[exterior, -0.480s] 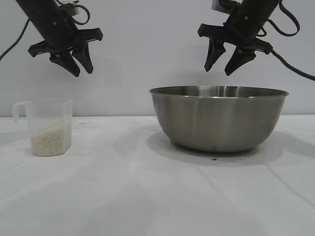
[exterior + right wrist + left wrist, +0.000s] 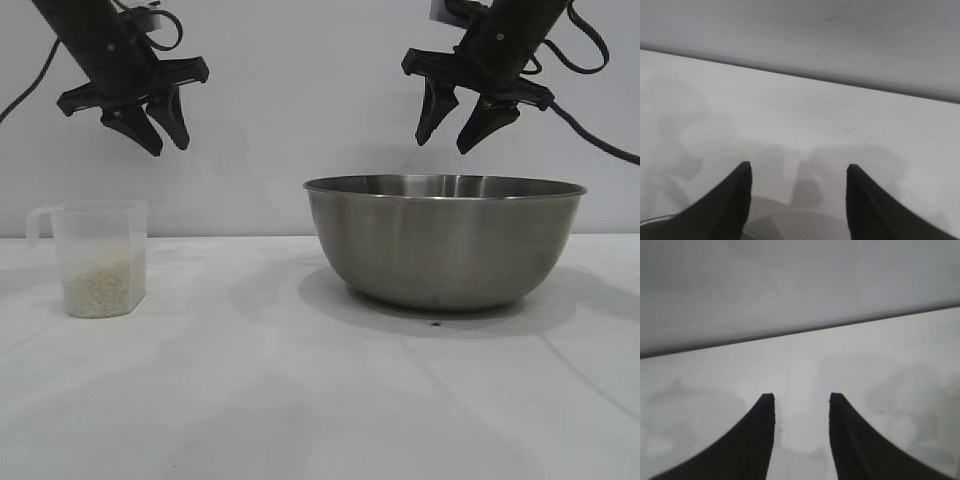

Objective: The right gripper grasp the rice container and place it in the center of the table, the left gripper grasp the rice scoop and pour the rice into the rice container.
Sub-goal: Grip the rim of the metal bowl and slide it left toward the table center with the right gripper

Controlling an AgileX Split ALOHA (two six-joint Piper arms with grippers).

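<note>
The rice container (image 2: 445,240), a large steel bowl, stands on the table (image 2: 300,400) right of centre. Its rim edge shows in the right wrist view (image 2: 655,220). The rice scoop (image 2: 97,258), a clear plastic cup with a side handle, stands at the left with rice (image 2: 98,288) filling its lower part. My right gripper (image 2: 448,145) hangs open and empty above the bowl's rim; it also shows in the right wrist view (image 2: 799,167). My left gripper (image 2: 168,148) hangs open and empty above and right of the scoop; it also shows in the left wrist view (image 2: 801,397).
A plain white wall (image 2: 300,120) stands behind the table. A small dark speck (image 2: 436,325) lies on the table in front of the bowl. Cables trail from both arms.
</note>
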